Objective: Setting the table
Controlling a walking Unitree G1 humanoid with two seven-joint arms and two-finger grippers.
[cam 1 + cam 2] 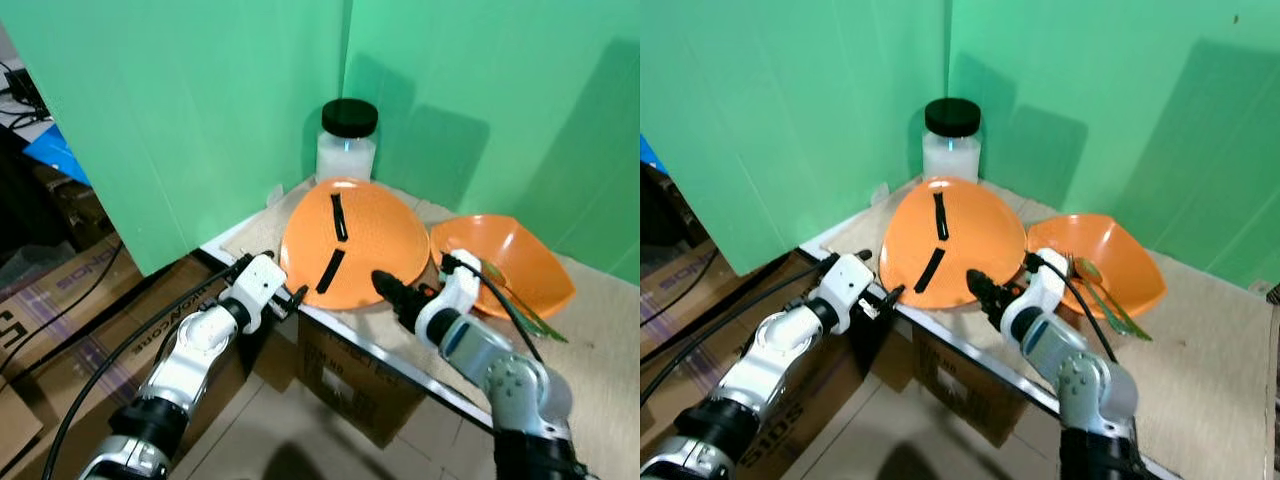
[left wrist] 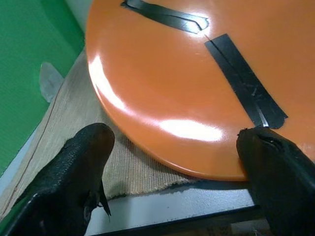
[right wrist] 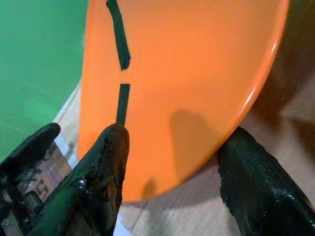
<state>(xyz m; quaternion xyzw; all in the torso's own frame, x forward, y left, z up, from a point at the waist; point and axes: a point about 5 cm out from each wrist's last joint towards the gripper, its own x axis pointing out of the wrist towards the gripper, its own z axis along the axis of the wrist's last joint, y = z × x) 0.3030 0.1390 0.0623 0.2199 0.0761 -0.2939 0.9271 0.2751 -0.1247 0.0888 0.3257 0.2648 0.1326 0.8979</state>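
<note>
An orange plate (image 1: 345,240) with two black tape strips lies flat near the table's front left corner, its underside facing me. My right gripper (image 1: 385,283) is open at the plate's lower right rim. In the right wrist view one finger (image 3: 106,167) lies over the plate's face (image 3: 187,73) and the other sits behind the rim. My left gripper (image 1: 290,297) is open at the table edge, just short of the plate's lower left rim (image 2: 197,73) and not touching it. An orange bowl (image 1: 510,260) holding green utensils (image 1: 520,305) sits to the right.
A clear jar (image 1: 347,140) with a black lid stands in the corner behind the plate. Green screens wall the table at the back and left. A woven mat (image 2: 138,167) covers the tabletop. Cardboard boxes (image 1: 350,380) and cables lie on the floor below the table edge.
</note>
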